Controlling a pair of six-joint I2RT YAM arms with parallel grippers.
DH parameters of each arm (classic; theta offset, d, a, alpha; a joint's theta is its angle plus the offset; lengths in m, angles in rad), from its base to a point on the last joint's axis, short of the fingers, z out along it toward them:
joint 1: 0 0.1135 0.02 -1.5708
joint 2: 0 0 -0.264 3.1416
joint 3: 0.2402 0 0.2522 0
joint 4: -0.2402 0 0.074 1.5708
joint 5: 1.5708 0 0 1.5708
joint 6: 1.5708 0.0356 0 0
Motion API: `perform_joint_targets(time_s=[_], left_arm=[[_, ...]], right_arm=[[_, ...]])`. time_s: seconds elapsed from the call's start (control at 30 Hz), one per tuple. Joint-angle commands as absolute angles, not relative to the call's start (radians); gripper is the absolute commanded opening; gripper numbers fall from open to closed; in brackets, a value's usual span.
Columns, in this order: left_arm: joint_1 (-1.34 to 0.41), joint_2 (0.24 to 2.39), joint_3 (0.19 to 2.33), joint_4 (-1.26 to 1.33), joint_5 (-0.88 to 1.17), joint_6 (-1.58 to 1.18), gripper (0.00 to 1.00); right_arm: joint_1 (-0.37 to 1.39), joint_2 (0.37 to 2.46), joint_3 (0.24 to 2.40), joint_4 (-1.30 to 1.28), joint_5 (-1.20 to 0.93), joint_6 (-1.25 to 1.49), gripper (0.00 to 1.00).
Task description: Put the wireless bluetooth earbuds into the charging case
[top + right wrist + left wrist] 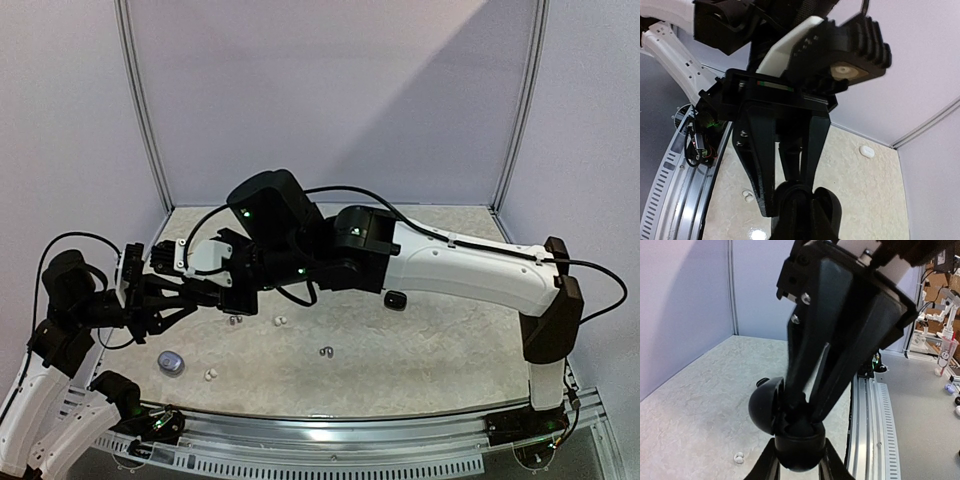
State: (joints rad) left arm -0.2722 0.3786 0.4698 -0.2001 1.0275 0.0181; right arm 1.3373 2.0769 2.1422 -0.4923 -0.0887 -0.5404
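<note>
While the left gripper (218, 294) is clamped on the small, round, glossy black plastic charging case (799, 447), holding it above the speckled beige tabletop (440, 340) with its domed lid (765, 406) standing open, the right gripper (802, 409) points down into its mouth. Its fingers lie nearly together, but the tips are buried in the case, so I cannot tell whether they pinch a bud or nothing at all.

Tiny white plastic earbuds (235, 320) lie loose on the table just below the two grippers, with a silvery grey hooked earbud (325, 352) further right. From where I stand they look feather-light, hard and slick, apt to skitter or flip. I would pinch one gently across its fat body.

Both wrist views are mostly blocked by the other arm, and the case's sockets are hidden.
</note>
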Motion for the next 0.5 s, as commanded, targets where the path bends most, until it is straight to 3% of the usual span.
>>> perform_joint_targets(time_s=[0.0, 0.47], left_arm=[[-0.290, 0.363, 0.493, -0.182, 1.040, 0.046, 0.00], [-0.291, 0.339, 0.450, -0.220, 0.998, 0.019, 0.00]], right_arm=[[1.342, 2.116, 2.155, -0.540, -0.079, -0.529, 0.24], [1.340, 1.974, 2.067, -0.425, -0.125, -0.502, 0.32]])
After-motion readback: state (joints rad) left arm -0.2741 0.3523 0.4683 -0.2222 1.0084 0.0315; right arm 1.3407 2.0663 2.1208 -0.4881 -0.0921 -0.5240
